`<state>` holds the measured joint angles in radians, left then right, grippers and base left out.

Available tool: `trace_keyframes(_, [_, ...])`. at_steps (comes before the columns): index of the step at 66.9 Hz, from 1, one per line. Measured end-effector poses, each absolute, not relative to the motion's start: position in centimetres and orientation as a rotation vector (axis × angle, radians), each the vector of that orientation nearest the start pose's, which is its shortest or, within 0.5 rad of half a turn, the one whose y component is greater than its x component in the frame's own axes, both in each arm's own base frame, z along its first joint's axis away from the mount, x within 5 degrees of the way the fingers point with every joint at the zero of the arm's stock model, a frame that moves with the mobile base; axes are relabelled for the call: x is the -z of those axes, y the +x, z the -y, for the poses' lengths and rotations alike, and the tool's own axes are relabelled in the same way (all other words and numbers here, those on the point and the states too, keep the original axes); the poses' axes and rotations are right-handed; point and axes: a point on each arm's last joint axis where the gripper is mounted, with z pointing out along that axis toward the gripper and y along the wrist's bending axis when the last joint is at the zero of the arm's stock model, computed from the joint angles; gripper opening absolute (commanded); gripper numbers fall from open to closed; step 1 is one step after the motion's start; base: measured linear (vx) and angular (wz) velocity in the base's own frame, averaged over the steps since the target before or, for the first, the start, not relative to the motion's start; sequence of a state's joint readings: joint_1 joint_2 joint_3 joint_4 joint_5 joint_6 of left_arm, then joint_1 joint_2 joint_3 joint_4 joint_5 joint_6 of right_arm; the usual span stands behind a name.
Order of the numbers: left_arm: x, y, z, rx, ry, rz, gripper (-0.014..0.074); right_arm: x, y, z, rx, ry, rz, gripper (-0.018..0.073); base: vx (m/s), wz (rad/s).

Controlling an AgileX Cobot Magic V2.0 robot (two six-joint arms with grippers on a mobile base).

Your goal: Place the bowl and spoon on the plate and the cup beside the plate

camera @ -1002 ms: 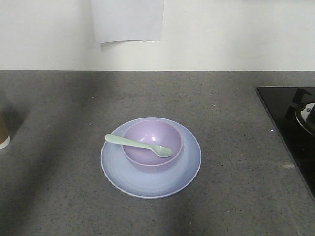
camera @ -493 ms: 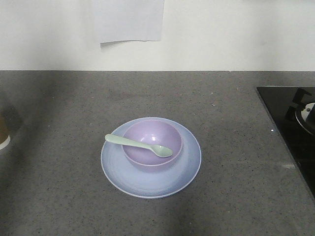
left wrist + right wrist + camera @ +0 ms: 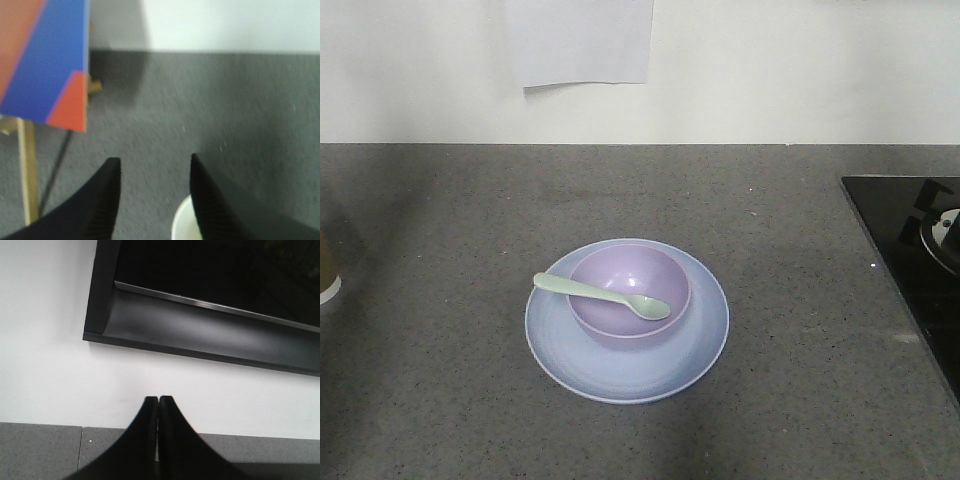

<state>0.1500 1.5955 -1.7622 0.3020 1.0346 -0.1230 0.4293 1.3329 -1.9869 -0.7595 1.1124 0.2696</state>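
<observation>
Tabletop (image 3: 800, 400) carried plate (image 3: 620, 372) at centre, bowl (image 3: 630, 268) on it. Left fingers (image 3: 102, 200) were spread wide, gripping nothing, angled down at tabletop. Cup (image 3: 179, 226) rim sat just beside one finger, well apart from plate. Right fingers (image 3: 150, 440) were pressed together, empty, aimed at wall (image 3: 50, 375). Spoon (image 3: 600, 294) lay across bowl, head inside.

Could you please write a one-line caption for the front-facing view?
Green spoon in a purple bowl on a blue plate, paper cup at the frame's left edge.
</observation>
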Motion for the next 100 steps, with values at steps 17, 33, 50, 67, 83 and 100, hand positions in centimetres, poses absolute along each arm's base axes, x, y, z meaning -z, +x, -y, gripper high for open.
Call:
trace_keyframes(17, [-39.7,34.7,-8.1,-0.351,-0.323,-2.517,0.0491,-57.4,21.4,-3.6,0.386,-0.012,-1.786,-0.0011,0.00,0.00])
trace_keyframes(33, [-38.6,34.8,-7.9,-0.314,-0.297,-2.565,0.0482,-57.4,21.4,-3.6,0.384,-0.011,-1.787,-0.0011,0.00,0.00])
trace_keyframes(50, [-34.8,35.3,-7.9,-0.314,-0.266,-2.681,0.0482,-57.3,21.5,-3.7,0.367,-0.013,-1.793,-0.0011,0.00,0.00])
trace_keyframes(67, [-32.3,36.3,-8.1,-0.312,-0.260,-2.749,0.0482,-57.2,21.5,-3.9,0.337,-0.019,-1.804,-0.0011,0.00,0.00])
trace_keyframes(83, [-31.2,36.5,-9.5,-0.255,-0.339,-2.759,0.0482,-57.2,21.5,-3.9,0.334,-0.018,-1.806,-0.0011,0.00,0.00])
trace_keyframes(100, [-30.9,36.2,-11.3,-0.112,-0.416,-2.741,0.0482,-57.2,21.5,-3.9,0.331,-0.018,-1.807,-0.0011,0.00,0.00])
